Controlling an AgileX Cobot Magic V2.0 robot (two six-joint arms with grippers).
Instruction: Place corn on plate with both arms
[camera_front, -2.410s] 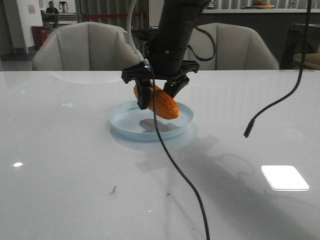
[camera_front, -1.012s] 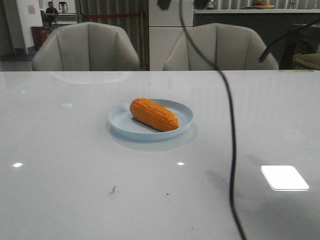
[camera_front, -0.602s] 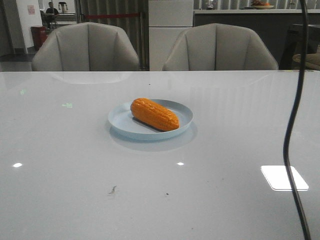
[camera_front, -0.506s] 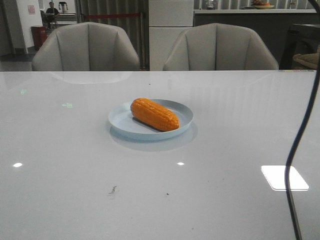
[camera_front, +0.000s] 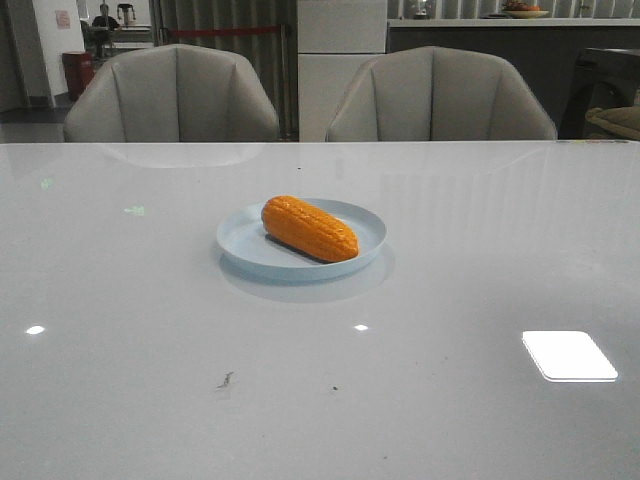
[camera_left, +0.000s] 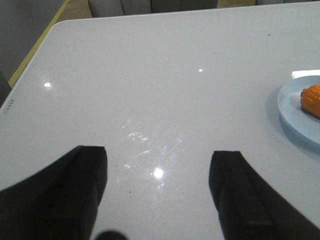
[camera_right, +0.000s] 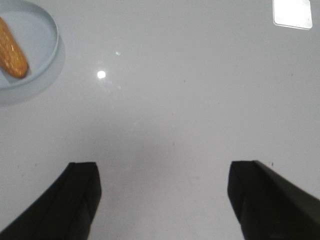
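A glossy white table (camera_front: 150, 300) fills the front view, its surface catching small round ceiling glints and one bright rectangular reflection (camera_front: 569, 355) near its right side. A few dark specks (camera_front: 227, 379) mark the near part. Beyond the far edge stand two grey upholstered chairs, one left (camera_front: 172, 95) and one right (camera_front: 440, 95).

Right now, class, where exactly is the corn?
In the front view, the corn lies diagonally inside the plate near the table's middle, before two chairs; neither claw touches it.
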